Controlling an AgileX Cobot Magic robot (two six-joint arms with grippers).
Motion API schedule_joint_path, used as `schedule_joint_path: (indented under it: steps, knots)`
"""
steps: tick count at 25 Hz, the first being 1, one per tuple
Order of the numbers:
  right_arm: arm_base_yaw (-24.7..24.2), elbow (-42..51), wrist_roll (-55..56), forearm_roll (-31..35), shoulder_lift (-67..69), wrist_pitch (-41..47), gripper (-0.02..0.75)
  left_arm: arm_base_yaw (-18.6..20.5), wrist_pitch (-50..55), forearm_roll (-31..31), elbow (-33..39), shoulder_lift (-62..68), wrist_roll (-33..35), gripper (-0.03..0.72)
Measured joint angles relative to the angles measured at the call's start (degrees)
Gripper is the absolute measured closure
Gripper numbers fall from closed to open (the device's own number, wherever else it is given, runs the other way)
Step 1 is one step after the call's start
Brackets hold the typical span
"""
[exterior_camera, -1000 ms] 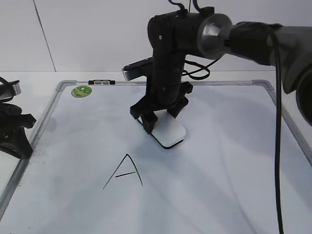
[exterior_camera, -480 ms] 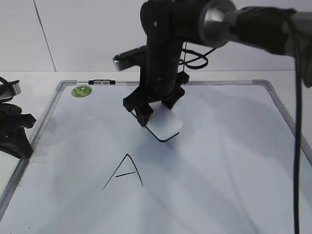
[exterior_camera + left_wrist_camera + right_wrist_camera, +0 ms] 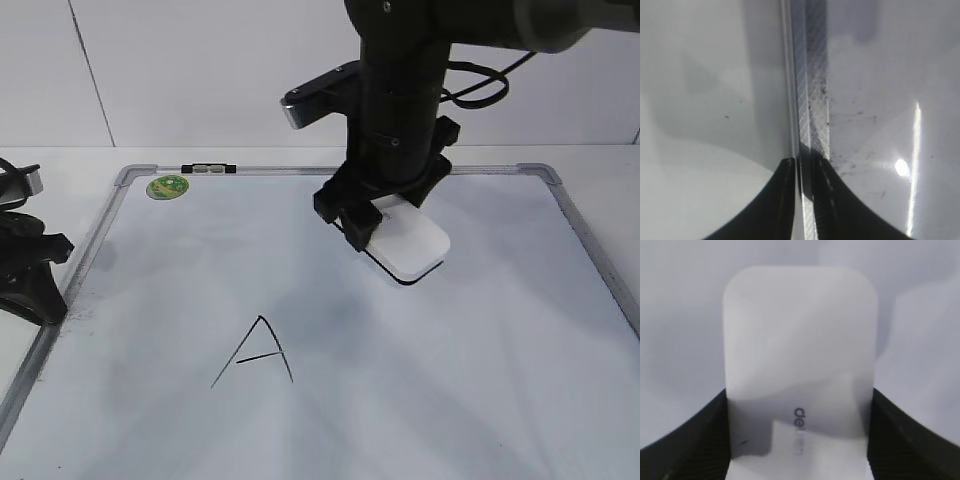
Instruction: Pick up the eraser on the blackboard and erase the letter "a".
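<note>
My right gripper point(image 3: 385, 215) is shut on the white eraser point(image 3: 408, 245) and holds it, tilted, just above the middle of the blackboard point(image 3: 480, 380). In the right wrist view the eraser point(image 3: 799, 365) fills the frame between the two black fingers point(image 3: 797, 440). No small cursive "a" shows on the board; only a large capital "A" point(image 3: 255, 352) shows at the lower left. My left gripper point(image 3: 30, 270) rests at the board's left frame; in the left wrist view its fingers point(image 3: 804, 165) are close together over the frame rail point(image 3: 810, 90).
A green round sticker point(image 3: 167, 186) sits at the board's far left corner. A small black clip point(image 3: 207, 169) sits on the far frame. A white wall rises behind the board. Dark smudges lie beside the rail in the left wrist view point(image 3: 850, 120).
My right gripper has risen with the eraser and moved from the board's centre left to the right and a little farther back. The left arm has not moved.
</note>
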Motion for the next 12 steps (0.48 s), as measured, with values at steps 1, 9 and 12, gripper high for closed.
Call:
schedule_joint_path:
  steps: [1, 9, 12]
  knots:
    - [-0.54, 1.65, 0.78, -0.25, -0.88, 0.0, 0.174, 0.0, 0.0, 0.0, 0.0, 0.0, 0.0, 0.599]
    - [-9.18, 13.38, 2.98, -0.17, -5.71, -0.11, 0.174, 0.0, 0.0, 0.0, 0.0, 0.0, 0.0, 0.599]
    - [-14.11, 16.96, 3.12, 0.85, -7.59, -0.11, 0.174, 0.0, 0.0, 0.0, 0.0, 0.0, 0.0, 0.599]
